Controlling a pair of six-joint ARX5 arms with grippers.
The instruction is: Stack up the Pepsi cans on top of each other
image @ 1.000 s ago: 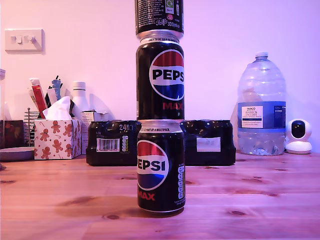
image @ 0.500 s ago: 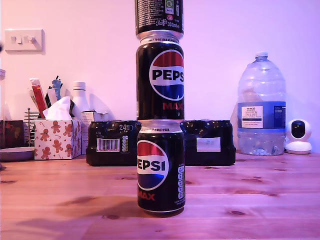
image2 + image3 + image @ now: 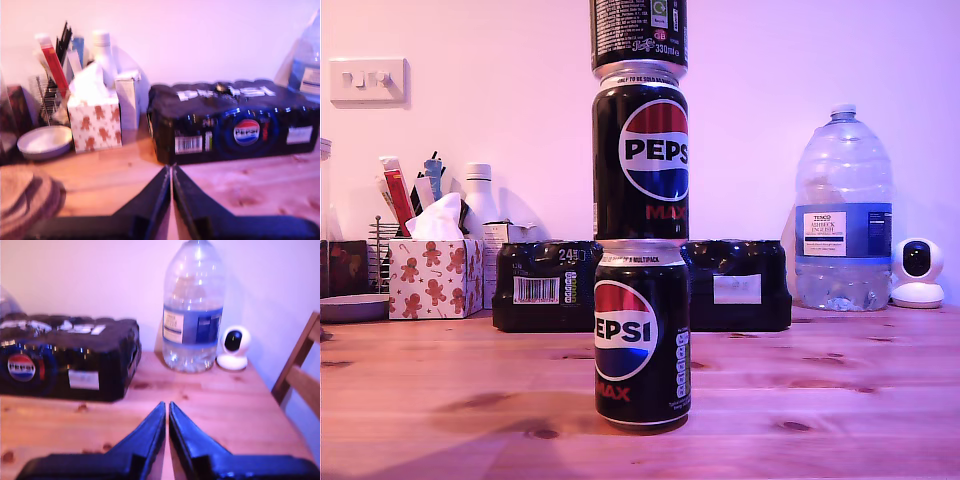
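Observation:
Three black Pepsi Max cans stand in one upright column in the middle of the exterior view. The bottom can rests on the wooden table. A second can sits on it, and a third can on top is cut off by the frame's upper edge. No arm shows in the exterior view. My first gripper is shut and empty, facing the shrink-wrapped multipack. My second gripper is shut and empty too, facing the water bottle. Neither wrist view shows the cans.
Behind the stack lies the black multipack. At the exterior view's left are a gingerbread tissue box, a utensil holder and a bowl. At its right stand the large water bottle and a small white camera. A wooden chair stands beside the table.
A shadow on the table at the exterior view's lower left has come and is still there. The can stack has not moved.

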